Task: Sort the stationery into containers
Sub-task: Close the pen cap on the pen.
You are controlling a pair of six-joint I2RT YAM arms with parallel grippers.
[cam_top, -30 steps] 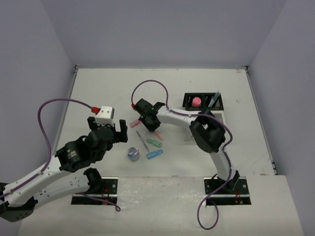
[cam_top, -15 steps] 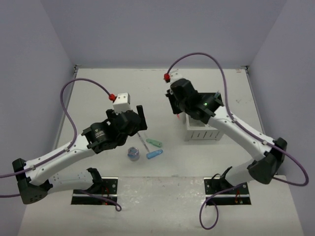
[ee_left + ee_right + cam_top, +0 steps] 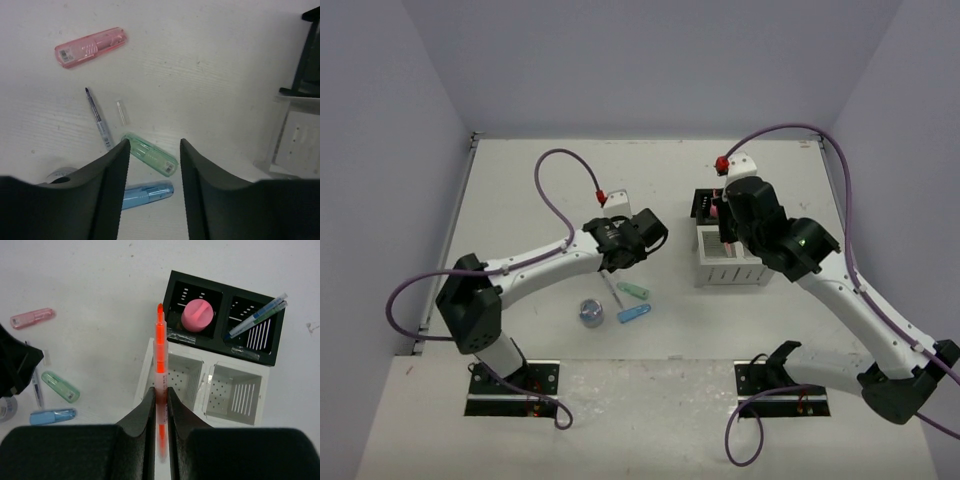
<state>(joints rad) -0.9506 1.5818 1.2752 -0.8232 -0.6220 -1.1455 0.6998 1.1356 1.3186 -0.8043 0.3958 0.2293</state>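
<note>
Pale tabletop point(image 3: 520, 180) carries translucent pink point(image 3: 90, 46), mint point(image 3: 150, 156) and blue capsule pieces point(image 3: 147, 192); left gripper point(image 3: 153, 149) hangs over them, fingers spread, empty; right gripper point(image 3: 160, 392) pinches a slim orange pen point(image 3: 160, 340) above the white organiser point(image 3: 206, 385).

Table point(image 3: 520, 190): white and matte, with a faint ribbed grain visible in the left wrist view.
Back wall point(image 3: 640, 70): plain pale lavender-grey, standing along the table's far edge.
Left wall point(image 3: 380, 150): same colour, meeting the back wall at a corner.
Right wall point(image 3: 910, 120): same colour, on the opposite side.
Edge strip point(image 3: 448, 250): thin light rail running along the table's left side.
Near board point(image 3: 650, 420): rougher, speckled off-white surface across the near edge.
Dark smudge point(image 3: 311, 328): small mark on the table, at the right edge of the right wrist view.
</note>
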